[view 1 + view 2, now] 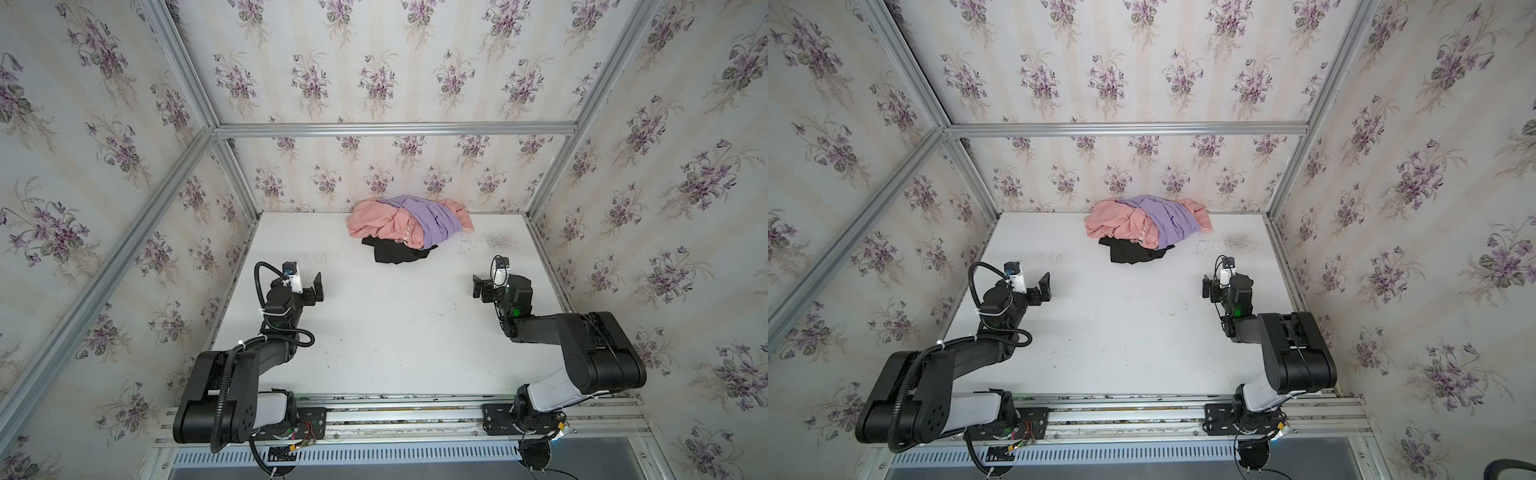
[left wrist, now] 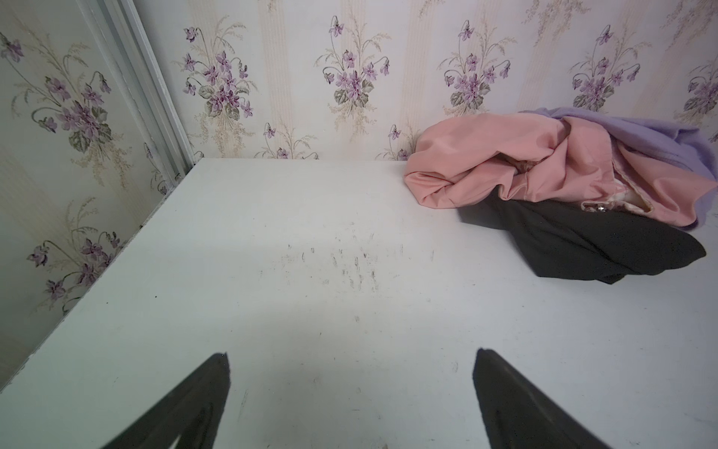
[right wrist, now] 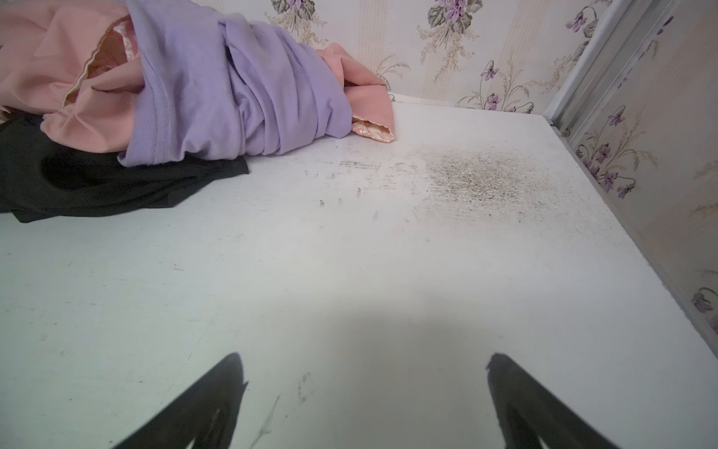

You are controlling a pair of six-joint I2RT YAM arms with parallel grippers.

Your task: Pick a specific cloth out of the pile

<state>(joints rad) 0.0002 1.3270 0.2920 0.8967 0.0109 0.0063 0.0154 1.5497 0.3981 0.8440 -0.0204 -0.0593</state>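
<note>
The pile [image 1: 409, 222] lies at the back middle of the white table [image 1: 395, 332], against the rear wall. The black cloth [image 1: 392, 252] [image 1: 1129, 252] sticks out from under it toward the front, its upper part covered by a salmon-pink cloth [image 1: 374, 222] and a lavender cloth [image 1: 432, 220]. The left wrist view shows the black cloth [image 2: 582, 245] below the pink one [image 2: 505, 155]; the right wrist view shows it [image 3: 97, 186] under the lavender one [image 3: 233, 89]. My left gripper [image 1: 316, 286] [image 2: 351, 352] and right gripper [image 1: 477, 286] [image 3: 365, 355] hover open and empty, well short of the pile.
Floral-papered walls and aluminium frame posts [image 1: 232, 174] close the table on three sides. A dark scuffed patch [image 1: 500, 241] [image 3: 474, 179] marks the table right of the pile. The arms' base rail [image 1: 395, 415] runs along the front edge.
</note>
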